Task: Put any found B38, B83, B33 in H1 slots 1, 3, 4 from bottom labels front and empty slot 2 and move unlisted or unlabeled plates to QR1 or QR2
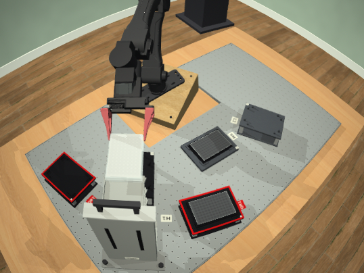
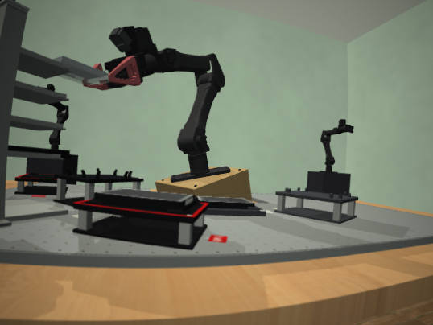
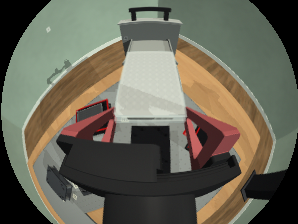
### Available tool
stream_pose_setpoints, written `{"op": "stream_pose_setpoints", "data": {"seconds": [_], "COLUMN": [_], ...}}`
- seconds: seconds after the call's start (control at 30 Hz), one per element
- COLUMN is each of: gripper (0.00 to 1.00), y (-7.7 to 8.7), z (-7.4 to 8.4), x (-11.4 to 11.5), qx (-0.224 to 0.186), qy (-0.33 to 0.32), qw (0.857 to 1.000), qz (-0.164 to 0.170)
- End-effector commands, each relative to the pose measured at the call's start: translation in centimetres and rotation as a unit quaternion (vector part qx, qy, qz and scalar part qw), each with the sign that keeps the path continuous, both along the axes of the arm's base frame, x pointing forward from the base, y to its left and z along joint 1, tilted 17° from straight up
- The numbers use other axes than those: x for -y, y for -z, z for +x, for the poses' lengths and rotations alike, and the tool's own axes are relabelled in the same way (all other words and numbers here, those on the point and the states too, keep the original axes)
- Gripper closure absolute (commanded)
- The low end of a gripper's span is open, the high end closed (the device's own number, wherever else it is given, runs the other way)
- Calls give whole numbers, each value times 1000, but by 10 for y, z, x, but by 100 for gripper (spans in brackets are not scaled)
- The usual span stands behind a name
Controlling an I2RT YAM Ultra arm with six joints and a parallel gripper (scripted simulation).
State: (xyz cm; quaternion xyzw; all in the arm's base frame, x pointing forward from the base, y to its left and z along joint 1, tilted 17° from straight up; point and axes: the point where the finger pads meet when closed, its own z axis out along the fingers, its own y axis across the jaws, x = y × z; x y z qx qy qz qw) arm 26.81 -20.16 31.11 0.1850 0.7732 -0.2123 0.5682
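My gripper (image 1: pixel 126 140) (image 2: pixel 96 84) (image 3: pixel 150 121) is shut on the sides of a clear white plate (image 1: pixel 124 157) (image 3: pixel 150 85) near its front end. Most of the plate reaches out in front of the top shelf (image 1: pixel 118 192) (image 2: pixel 40 64) of hotel H1 (image 1: pixel 135 236), its back end at that shelf. No ID is readable on it. A dark strip (image 2: pixel 36 151) shows at the bottom shelf; I cannot tell whether it is a plate. Dark-rimmed plates sit on QR1 (image 1: pixel 212 207) and on N6 (image 1: pixel 211 144). L1 (image 1: pixel 262 121) and QR2 (image 1: pixel 68 177) hold no plate.
The black nest RG (image 1: pixel 149 179) (image 2: pixel 101 178) stands beside and below the held plate, mostly hidden in the top view. The hotel's top handle (image 1: pixel 116 203) stands above its back. The wooden arm base (image 1: pixel 169 111) is behind the gripper.
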Motion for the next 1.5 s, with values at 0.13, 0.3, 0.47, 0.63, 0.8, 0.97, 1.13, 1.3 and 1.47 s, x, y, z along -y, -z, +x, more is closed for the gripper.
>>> {"op": "stream_pose_setpoints", "data": {"seconds": [0.13,0.3,0.47,0.63,0.8,0.97,1.13,1.3,1.47], "gripper": [14,14,14,14,14,14,14,14,14], "y": [-9,-9,-9,-9,-9,-9,-10,-10,-10], "z": [4,5,8,11,13,16,18,21,23], "x": [1,2,4,6,7,9,11,12,13], "qx": [10,10,10,10,10,10,10,10,10], "qy": [-1,-1,-1,-1,-1,-1,-1,-1,-1], "qw": [1000,1000,1000,1000,1000,1000,1000,1000,1000], "qz": [-8,-8,-8,-8,-8,-8,-8,-8,-8]}}
